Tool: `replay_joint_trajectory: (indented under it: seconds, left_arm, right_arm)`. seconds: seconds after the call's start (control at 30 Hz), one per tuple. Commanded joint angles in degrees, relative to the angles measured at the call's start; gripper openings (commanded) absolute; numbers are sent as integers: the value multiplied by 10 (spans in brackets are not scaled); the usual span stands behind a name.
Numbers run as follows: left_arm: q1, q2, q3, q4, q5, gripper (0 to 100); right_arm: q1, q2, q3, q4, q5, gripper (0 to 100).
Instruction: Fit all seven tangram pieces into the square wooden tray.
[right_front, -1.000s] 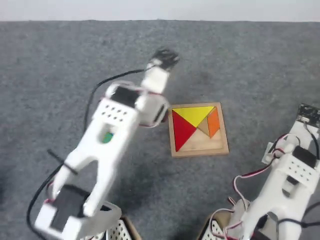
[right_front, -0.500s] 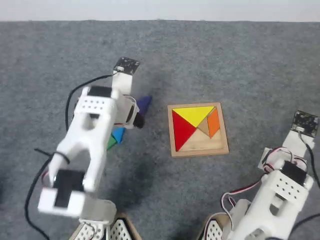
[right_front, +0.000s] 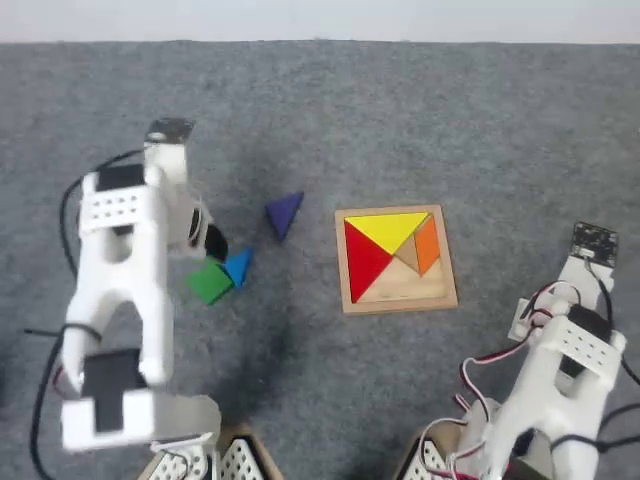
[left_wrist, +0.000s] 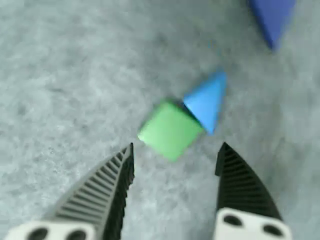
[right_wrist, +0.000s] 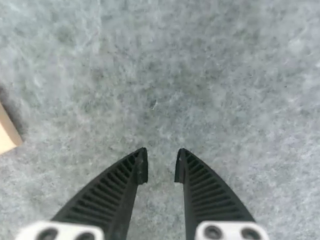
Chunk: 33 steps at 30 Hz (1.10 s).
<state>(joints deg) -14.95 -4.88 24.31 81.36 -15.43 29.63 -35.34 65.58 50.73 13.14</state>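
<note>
Tray (right_front: 402, 288), high view: on grey mat (right_front: 480, 130); holds red triangle (right_front: 362, 258), yellow triangle (right_front: 385, 230), orange piece (right_front: 427, 245), small tan triangle; rest bare wood.
Loose pieces, high view: green square (right_front: 209, 282) touching blue triangle (right_front: 238, 266); purple triangle (right_front: 284, 213) apart from them, nearer tray.
Left wrist view: left gripper (left_wrist: 177, 145) fingers spread wide, holding nothing, just above green square.
Right wrist view: right gripper (right_wrist: 161, 150) fingers slightly parted, holding nothing, over mat; tray corner at edge.

My left arm (right_front: 118, 270) is stretched forward, wrist tipped down, left gripper (left_wrist: 177, 147) spread wide. My right arm (right_front: 560, 385) is folded back and low, right gripper (right_wrist: 161, 155) pointing down, jaws barely parted.
</note>
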Motion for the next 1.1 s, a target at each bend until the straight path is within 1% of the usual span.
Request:
replay_joint_trajectory:
  seconds: [0.0, 0.07, 0.13, 0.33, 0.43, 0.5, 0.73, 0.83, 0.9, 1.07]
  left_arm:
    - [7, -52, 48, 20, -138, 250]
    - [15, -33, 49, 36, -186, 251]
    - [21, 2, 43, 34, -214, 251]
    - [19, 113, 6, -24, -212, 250]
    - [20, 141, 8, -30, -212, 233]
    - [20, 145, 16, -37, -212, 203]
    - [20, 147, 61, -136, -171, 172]
    - [19, 133, 58, -123, -170, 177]
    - [19, 109, 58, -114, -171, 202]
    - [19, 69, 60, -114, -171, 224]
  right_arm:
    - [-19, 5, -36, -11, 11, 107]
    - [-28, 7, -36, -9, 11, 107]
    - [-29, 7, -36, -8, 11, 107]
    - [-25, 7, -36, -6, 11, 107]
    - [-25, 7, -36, -6, 11, 107]
    - [-25, 7, -36, -6, 11, 107]
    - [-25, 7, -36, -6, 11, 107]
    - [-25, 7, -36, -6, 11, 107]
    - [-25, 7, -36, -6, 11, 107]
    - [-25, 7, -36, -6, 11, 107]
